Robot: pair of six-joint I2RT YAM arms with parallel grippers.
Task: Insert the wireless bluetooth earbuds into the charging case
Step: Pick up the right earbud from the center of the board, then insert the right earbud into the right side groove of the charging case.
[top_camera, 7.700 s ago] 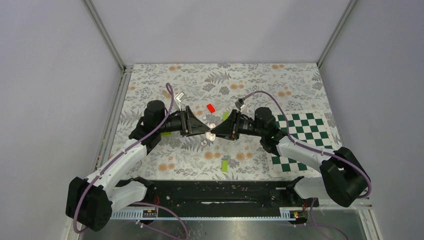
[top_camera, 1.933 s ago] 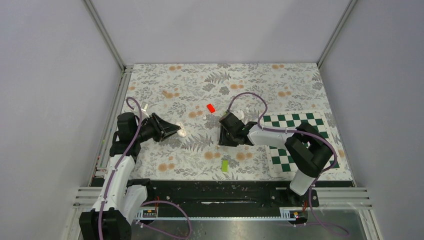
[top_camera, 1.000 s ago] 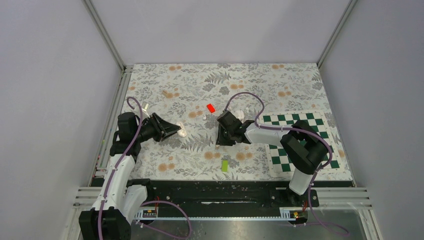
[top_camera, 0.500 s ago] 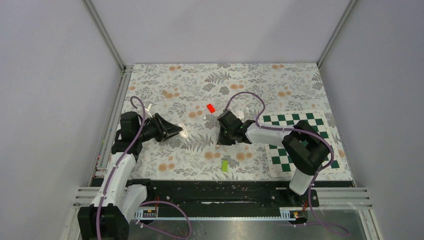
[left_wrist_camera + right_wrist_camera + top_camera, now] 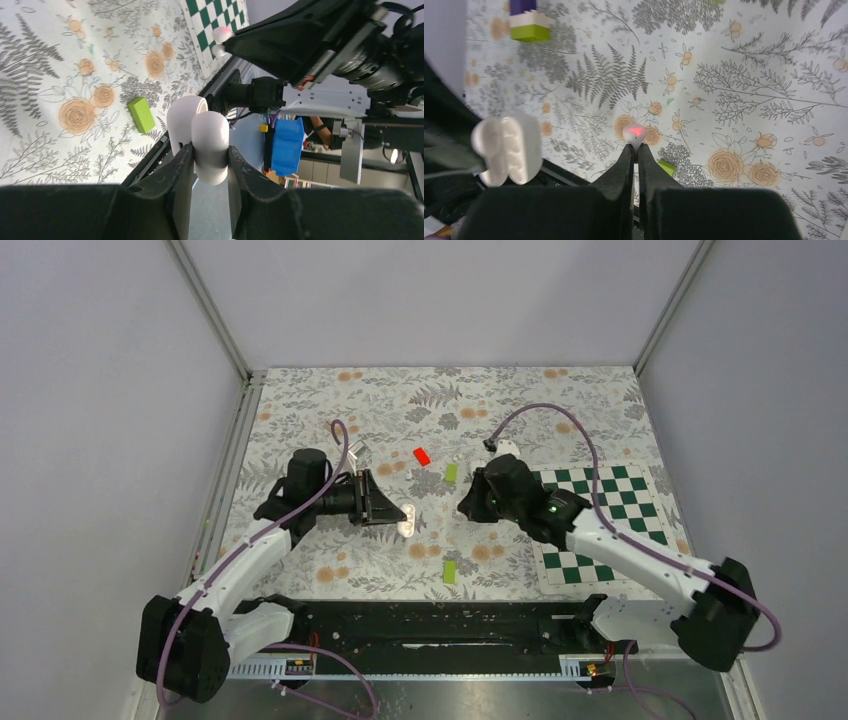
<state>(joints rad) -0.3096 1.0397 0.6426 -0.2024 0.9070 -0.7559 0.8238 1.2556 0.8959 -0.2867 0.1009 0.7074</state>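
**Operator:** Report the left end effector.

**Unit:** My left end effector [image 5: 209, 150] is closed down to the width of the charging case [image 5: 210, 135] and clamps it. One of my fingers [image 5: 181, 162] presses each side of the nearer lobe. The case is hinged open, and its two white lobes stand side by side beyond my fingertips. It is held above the tabletop [image 5: 330, 400], not resting on it.

**Operator:** Report the right end effector.

**Unit:** My right end effector [image 5: 634, 149] is almost fully closed, with only a thin slit between the jaws. It pinches one earbud [image 5: 634, 132] at the very tips. The earbud is small, white and rounded, and shows a red glow on its face.

**Operator:** Position of the earbud relative to the case?

**Unit:** They are near each other but apart, with no contact. In the top view my two end effectors point at each other across the middle of the tabletop, with a gap between them. In the right wrist view the open case sits left of the earbud and slightly lower, with its inner wells facing the camera. From this angle I cannot tell whether either well is occupied.

**Operator:** Other items?

**Unit:** One lime-green block [image 5: 450, 571] lies toward my bases. A second lime-green block [image 5: 451, 472] lies farther out, near a red block [image 5: 422, 455]. A green-and-white checkerboard mat [image 5: 610, 495] lies under my right arm.
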